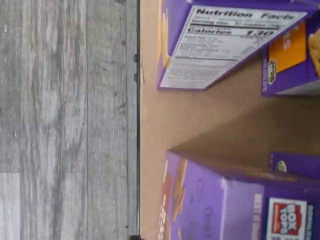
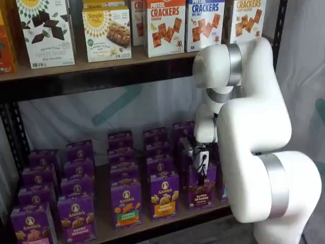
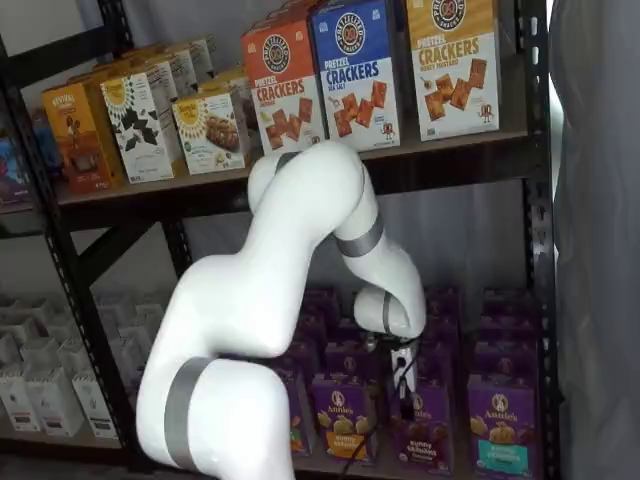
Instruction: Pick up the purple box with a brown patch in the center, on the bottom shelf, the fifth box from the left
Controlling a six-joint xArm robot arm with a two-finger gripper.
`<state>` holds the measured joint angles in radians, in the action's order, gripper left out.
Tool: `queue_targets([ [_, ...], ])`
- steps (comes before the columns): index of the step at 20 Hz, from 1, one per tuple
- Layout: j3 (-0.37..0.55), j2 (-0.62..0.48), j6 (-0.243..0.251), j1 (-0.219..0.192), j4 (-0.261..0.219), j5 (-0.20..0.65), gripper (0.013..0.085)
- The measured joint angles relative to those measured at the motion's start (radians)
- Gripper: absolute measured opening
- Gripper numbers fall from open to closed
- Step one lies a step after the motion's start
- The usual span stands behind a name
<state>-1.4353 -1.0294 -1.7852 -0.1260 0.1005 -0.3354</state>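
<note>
The purple box with a brown patch [image 2: 201, 192] stands upright at the front of the bottom shelf [image 2: 103, 226], and it shows in both shelf views [image 3: 421, 432]. My gripper [image 2: 200, 163] hangs straight down over the box's top, its black fingers [image 3: 401, 372] reaching to about the upper edge. No gap between the fingers shows plainly, and I cannot tell whether they touch the box. The wrist view looks down on the wooden board [image 1: 200, 125] between two purple cartons. I cannot tell which of the two is the target.
Purple cartons stand close on both sides: one with an orange-yellow panel [image 2: 163, 198] and one with a teal patch [image 3: 500, 425]. Further rows stand behind. Cracker boxes [image 2: 165, 23] fill the shelf above. My white arm [image 2: 254, 142] stands before the right end. The wrist view shows the black rail [image 1: 138, 120] and grey floor [image 1: 65, 120].
</note>
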Motion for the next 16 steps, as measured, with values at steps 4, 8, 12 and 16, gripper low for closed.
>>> queue_targets([
  [4,0.001,0.003,-0.018,-0.003,0.016,-0.006,0.0730],
  [8,0.005,0.011,-0.031,-0.004,0.030,-0.012,0.0650],
  [12,0.015,0.018,-0.024,-0.004,0.022,-0.006,0.0610],
  [16,0.021,0.023,-0.021,-0.003,0.019,-0.008,0.0570],
])
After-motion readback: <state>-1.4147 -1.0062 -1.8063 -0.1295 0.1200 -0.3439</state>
